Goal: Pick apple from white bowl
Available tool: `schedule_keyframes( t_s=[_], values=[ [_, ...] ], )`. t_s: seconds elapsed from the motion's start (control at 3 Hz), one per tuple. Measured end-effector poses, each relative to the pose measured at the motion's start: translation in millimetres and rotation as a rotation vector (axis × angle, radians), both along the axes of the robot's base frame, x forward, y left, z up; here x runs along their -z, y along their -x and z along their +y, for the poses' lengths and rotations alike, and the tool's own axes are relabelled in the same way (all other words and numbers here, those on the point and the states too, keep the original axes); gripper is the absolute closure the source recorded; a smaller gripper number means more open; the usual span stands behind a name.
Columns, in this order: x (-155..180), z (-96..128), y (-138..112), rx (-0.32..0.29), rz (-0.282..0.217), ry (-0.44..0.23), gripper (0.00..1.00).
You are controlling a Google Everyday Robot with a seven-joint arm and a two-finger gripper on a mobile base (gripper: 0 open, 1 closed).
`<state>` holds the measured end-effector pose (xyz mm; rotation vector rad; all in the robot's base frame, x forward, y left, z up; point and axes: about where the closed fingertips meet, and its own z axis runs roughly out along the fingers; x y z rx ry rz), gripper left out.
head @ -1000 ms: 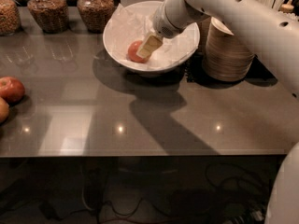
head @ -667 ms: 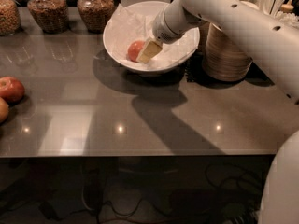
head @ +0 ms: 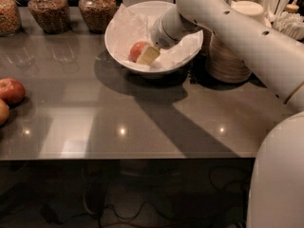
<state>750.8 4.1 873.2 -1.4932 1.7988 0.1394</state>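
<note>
The small orange-red apple (head: pixel 137 50) lies in the wide white bowl (head: pixel 115 28), on the crumpled white paper lining, left of the bowl's middle. The bowl stands at the back middle of the dark glossy table. My gripper (head: pixel 148 55) reaches down into the bowl from the upper right on the white arm. Its beige tip rests against the apple's right side and hides part of it.
A darker red apple (head: pixel 10 90) and a yellowish one (head: pixel 2 112) lie at the table's left edge. Three jars (head: pixel 47 11) stand at the back left. Stacked beige paper bowls (head: pixel 229 58) and cutlery (head: pixel 280 11) are to the right of the white bowl.
My gripper has moved a little down and left inside the bowl, closer against the apple. The apple has stayed in place.
</note>
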Motion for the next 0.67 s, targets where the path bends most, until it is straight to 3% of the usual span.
schedule_keyframes(
  t_s=[0.33,0.67],
  values=[
    [7.1,6.5,-7.5,0.000,0.012,-0.017,0.23],
    [13.7,6.5,-9.6,0.008,0.033,-0.022,0.40]
  ],
)
